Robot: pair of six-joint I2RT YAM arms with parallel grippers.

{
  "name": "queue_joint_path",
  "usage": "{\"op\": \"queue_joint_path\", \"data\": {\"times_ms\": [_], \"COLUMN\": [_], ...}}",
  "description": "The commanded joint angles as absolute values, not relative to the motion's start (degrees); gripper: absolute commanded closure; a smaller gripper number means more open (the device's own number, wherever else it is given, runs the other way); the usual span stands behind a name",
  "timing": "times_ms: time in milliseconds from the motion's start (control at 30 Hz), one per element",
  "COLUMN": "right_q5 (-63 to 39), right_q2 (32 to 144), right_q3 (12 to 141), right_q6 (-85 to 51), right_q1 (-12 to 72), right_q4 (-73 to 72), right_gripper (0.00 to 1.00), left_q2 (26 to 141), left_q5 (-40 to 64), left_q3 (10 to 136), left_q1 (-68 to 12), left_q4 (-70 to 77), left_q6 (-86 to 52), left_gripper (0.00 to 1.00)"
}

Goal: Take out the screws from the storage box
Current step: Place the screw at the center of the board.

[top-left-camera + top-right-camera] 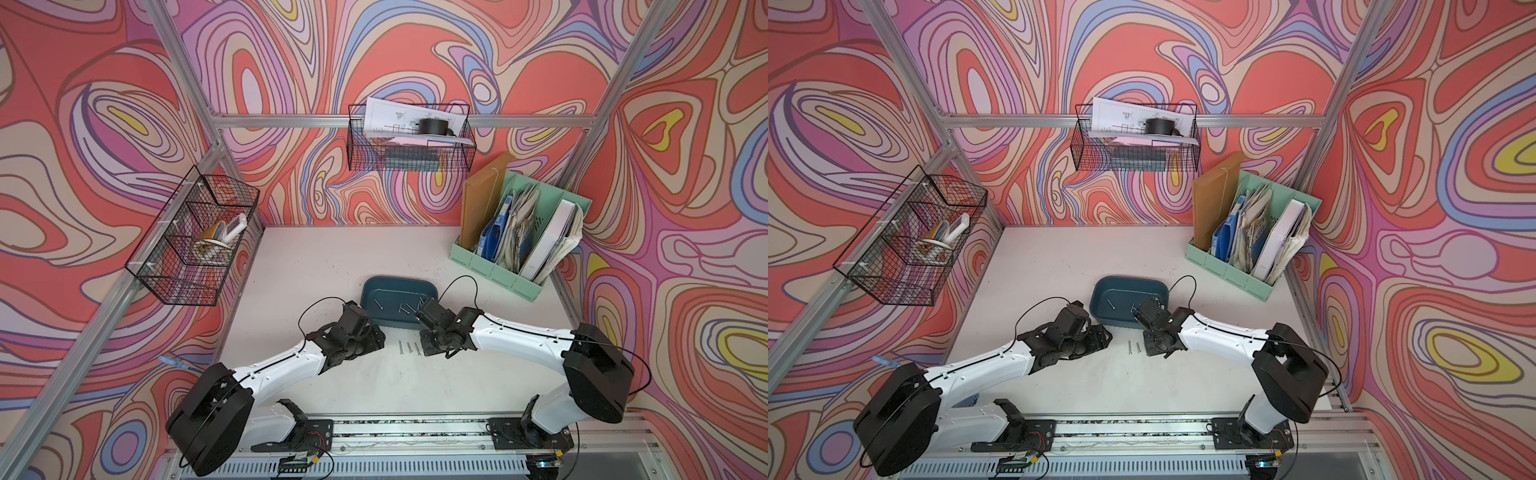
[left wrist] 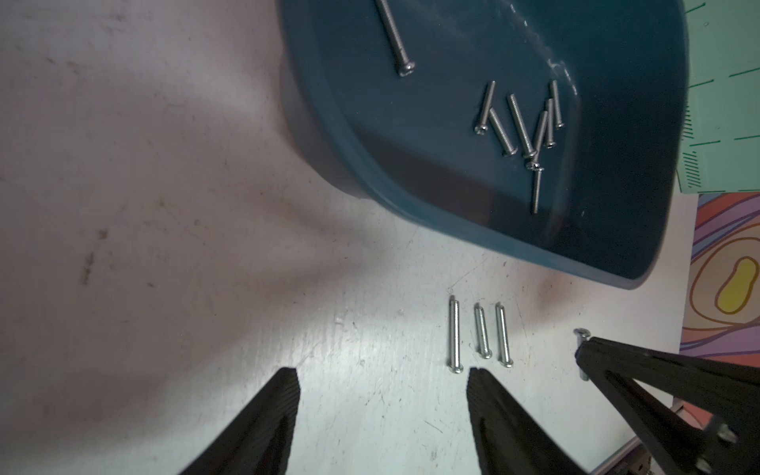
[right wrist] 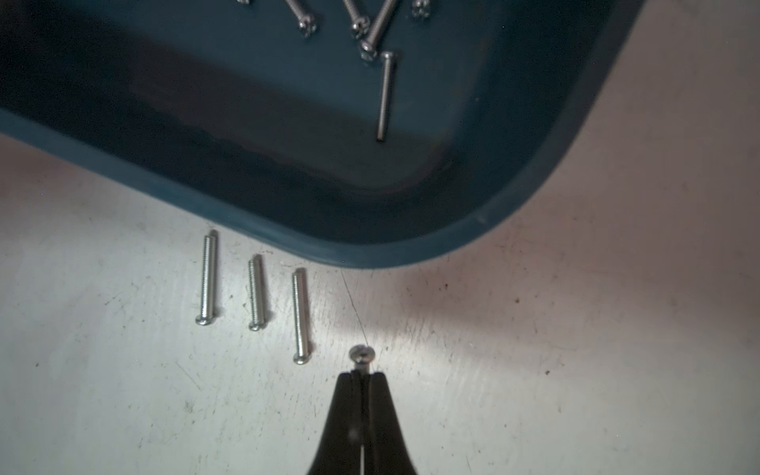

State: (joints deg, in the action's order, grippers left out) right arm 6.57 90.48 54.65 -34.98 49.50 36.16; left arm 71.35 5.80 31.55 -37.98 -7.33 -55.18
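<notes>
Nearest the arm bases, the left fingers (image 2: 283,411) stand spread apart over the bare bench (image 1: 332,257) with nothing between them. One tip sits just beside the head of the outermost of three loose screws (image 3: 257,292). These three lie on the bench side by side in a near-parallel row, heads towards the arms and not touching each other. On the other side of the row, the right fingers (image 3: 343,415) are pressed closed on a single screw (image 3: 362,354), whose round head sticks out past the tips. Whether that screw touches the bench cannot be told. Just beyond the row sits the storage box (image 1: 376,291), flat on the bench, its rounded rim close to the screw tips but clear of them. Inside it, a loose cluster of screws (image 2: 522,123) lies crossed and overlapping on the floor, and one longer screw (image 2: 395,37) rests apart from them. Farther back, a mint-green file organiser (image 1: 498,274) stuffed with folders stands in the right rear corner of the bench. Black wire baskets (image 1: 361,158) hang on the walls.
</notes>
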Motion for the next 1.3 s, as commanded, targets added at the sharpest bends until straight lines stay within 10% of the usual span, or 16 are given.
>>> {"op": "queue_joint_path", "data": {"times_ms": [0,1267], "right_q5": [5.4,11.3], "right_q2": [92.7,89.6], "right_q3": [53.5,75.7], "right_q6": [-35.4,-27.7], "right_q1": [50.0,48.5], "right_q4": [31.8,46.6], "right_gripper": [1.0,0.81], "left_q2": [69.8,64.5], "left_q5": [4.4,0.0], "left_q3": [32.7,33.2], "left_q1": [-38.4,-38.3], "left_q4": [-9.6,-12.9], "left_q6": [-55.5,-55.9], "left_gripper": [0.29,0.28]}}
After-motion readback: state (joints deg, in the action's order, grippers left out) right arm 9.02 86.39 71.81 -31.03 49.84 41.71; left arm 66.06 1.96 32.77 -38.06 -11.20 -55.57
